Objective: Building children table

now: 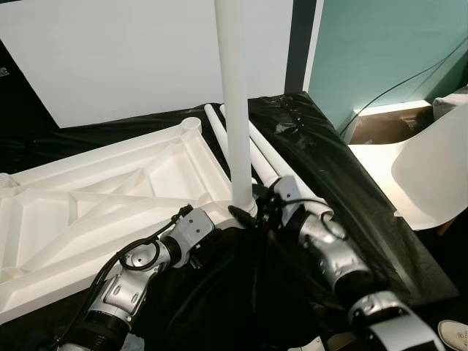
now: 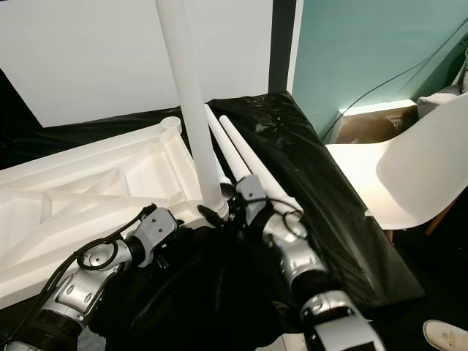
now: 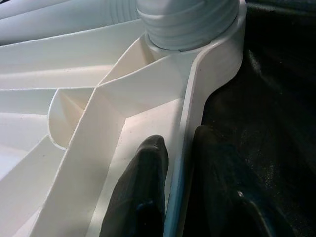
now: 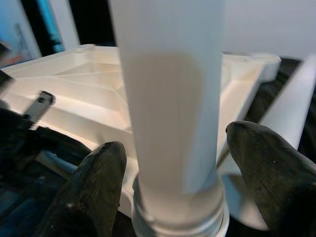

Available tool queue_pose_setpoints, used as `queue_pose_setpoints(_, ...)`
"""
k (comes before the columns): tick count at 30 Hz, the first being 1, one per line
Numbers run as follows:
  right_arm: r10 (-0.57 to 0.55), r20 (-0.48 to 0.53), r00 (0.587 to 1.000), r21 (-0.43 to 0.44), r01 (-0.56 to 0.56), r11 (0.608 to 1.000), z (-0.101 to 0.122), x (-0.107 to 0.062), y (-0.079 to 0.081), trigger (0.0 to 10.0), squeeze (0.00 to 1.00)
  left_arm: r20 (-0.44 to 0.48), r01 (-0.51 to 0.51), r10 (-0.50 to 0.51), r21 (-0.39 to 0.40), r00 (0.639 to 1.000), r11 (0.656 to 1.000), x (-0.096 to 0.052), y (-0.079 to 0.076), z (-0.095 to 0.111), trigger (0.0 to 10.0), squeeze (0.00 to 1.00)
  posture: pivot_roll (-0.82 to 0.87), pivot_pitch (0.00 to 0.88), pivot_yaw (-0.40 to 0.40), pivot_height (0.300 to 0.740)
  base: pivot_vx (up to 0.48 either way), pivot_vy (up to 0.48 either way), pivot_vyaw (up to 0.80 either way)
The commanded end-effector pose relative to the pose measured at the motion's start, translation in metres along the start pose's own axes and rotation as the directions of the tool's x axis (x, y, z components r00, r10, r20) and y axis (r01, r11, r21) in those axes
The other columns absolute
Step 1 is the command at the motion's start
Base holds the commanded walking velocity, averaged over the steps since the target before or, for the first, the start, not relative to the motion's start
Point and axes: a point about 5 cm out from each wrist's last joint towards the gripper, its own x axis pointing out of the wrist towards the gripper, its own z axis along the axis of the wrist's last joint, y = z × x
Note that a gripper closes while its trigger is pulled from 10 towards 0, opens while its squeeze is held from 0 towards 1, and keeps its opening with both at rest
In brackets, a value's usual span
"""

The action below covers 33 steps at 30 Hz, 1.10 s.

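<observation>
The white table top [image 1: 110, 197] lies upside down on a black sheet [image 1: 329, 183], its ribbed underside showing. One white leg [image 1: 234, 95] stands upright in the near corner socket [image 3: 190, 24]. Two more legs [image 1: 272, 162] lie side by side on the sheet just beyond it. My left gripper [image 3: 178, 140] pinches the table top's rim beside that socket, one finger inside the rim and one outside. My right gripper [image 4: 174, 143] straddles the base of the upright leg, open, its fingers [image 4: 101, 187] close on either side.
A white chair [image 1: 431, 168] stands to the right of the sheet, with a brown box [image 1: 384, 130] and a cable by the teal wall behind it. A shoe [image 1: 455, 334] lies at the bottom right. The far corner socket [image 1: 191, 126] holds no leg.
</observation>
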Motion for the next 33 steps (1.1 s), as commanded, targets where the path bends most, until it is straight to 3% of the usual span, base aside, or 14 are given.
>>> queue_pose_setpoints(1, 0.066, -0.001, 0.998, -0.02, -0.066, 0.998, 0.004, 0.002, -0.002, 10.0, 0.0, -0.076, 0.144, -0.146, -0.038, 0.986, 0.989, 0.006, -0.024, -0.019, 10.0, 0.0, 0.04, 0.0, 0.029, 0.74, 0.0, 0.0, 0.0)
queue_pose_setpoints(7, 0.089, -0.017, 0.996, -0.039, -0.09, 0.995, 0.007, 0.003, -0.008, 10.0, 0.0, -0.077, 0.143, -0.145, -0.037, 0.986, 0.989, 0.006, -0.024, -0.019, 10.0, 0.0, 0.04, 0.0, 0.029, 0.74, 0.0, 0.0, 0.0)
queue_pose_setpoints(10, 0.18, -0.084, 0.98, -0.03, -0.183, 0.983, 0.003, 0.003, -0.009, 10.0, 0.0, -0.079, 0.141, -0.144, -0.036, 0.987, 0.989, 0.005, -0.024, -0.019, 10.0, 0.0, 0.05, 0.0, 0.029, 0.74, 0.0, 0.0, 0.0)
queue_pose_setpoints(11, 0.216, -0.113, 0.97, -0.019, -0.219, 0.976, 0.002, 0.003, -0.009, 5.0, 0.0, -0.079, 0.139, -0.142, -0.035, 0.987, 0.99, 0.005, -0.023, -0.019, 10.0, 0.0, 0.05, 0.0, 0.026, 0.74, 0.0, 0.0, 0.0)
queue_pose_setpoints(12, 0.216, -0.113, 0.97, -0.019, -0.219, 0.976, 0.002, 0.003, -0.009, 5.0, 0.0, -0.079, 0.139, -0.142, -0.035, 0.987, 0.99, 0.005, -0.023, -0.019, 10.0, 0.0, 0.05, 0.0, 0.026, 0.74, 0.0, 0.0, 0.0)
queue_pose_setpoints(13, 0.251, -0.119, 0.961, 0.004, -0.252, 0.968, 0.001, 0.003, -0.009, 0.0, 0.0, -0.079, 0.136, -0.138, -0.035, 0.987, 0.99, 0.005, -0.023, -0.019, 10.0, 0.0, 0.06, 0.0, 0.025, 0.74, 0.0, 0.0, 0.0)
queue_pose_setpoints(24, 0.245, -0.123, 0.962, 0.039, -0.242, 0.97, 0.0, 0.001, -0.015, 0.0, 0.0, -0.083, 0.132, -0.135, -0.04, 0.987, 0.99, 0.002, -0.024, -0.02, 10.0, 0.0, 0.05, 0.0, 0.03, 0.74, 0.0, 0.0, 0.0)
queue_pose_setpoints(26, 0.149, -0.088, 0.985, 0.058, -0.144, 0.988, -0.004, 0.0, -0.013, 0.0, 0.0, -0.083, 0.138, -0.141, -0.039, 0.987, 0.99, 0.003, -0.024, -0.02, 10.0, 0.0, 0.05, 0.0, 0.022, 0.74, 0.0, 0.0, 0.0)
queue_pose_setpoints(28, -0.038, -0.02, 0.999, 0.119, 0.04, 0.992, -0.01, 0.002, -0.006, 0.0, 0.0, -0.083, 0.14, -0.143, -0.038, 0.986, 0.989, 0.004, -0.025, -0.02, 10.0, 0.0, 0.05, 0.0, 0.02, 0.74, 0.0, 0.0, 0.0)
queue_pose_setpoints(29, -0.11, 0.001, 0.994, 0.143, 0.108, 0.984, -0.012, 0.002, -0.001, 0.0, 0.0, -0.083, 0.14, -0.143, -0.039, 0.986, 0.989, 0.004, -0.025, -0.02, 10.0, 0.0, 0.05, 0.0, 0.02, 0.74, 0.0, 0.0, 0.0)
queue_pose_setpoints(30, -0.11, 0.001, 0.994, 0.143, 0.108, 0.984, -0.012, 0.002, -0.001, 0.0, 0.0, -0.083, 0.14, -0.143, -0.039, 0.986, 0.989, 0.004, -0.025, -0.02, 10.0, 0.0, 0.05, 0.0, 0.02, 0.74, 0.0, 0.0, 0.0)
queue_pose_setpoints(33, -0.27, 0.07, 0.96, 0.197, 0.252, 0.948, -0.017, -0.001, 0.024, 0.0, 0.0, -0.092, 0.161, -0.164, -0.036, 0.982, 0.986, 0.0, -0.027, -0.023, 10.0, 0.0, 0.05, 0.0, 0.03, 0.74, 0.0, 0.0, 0.0)
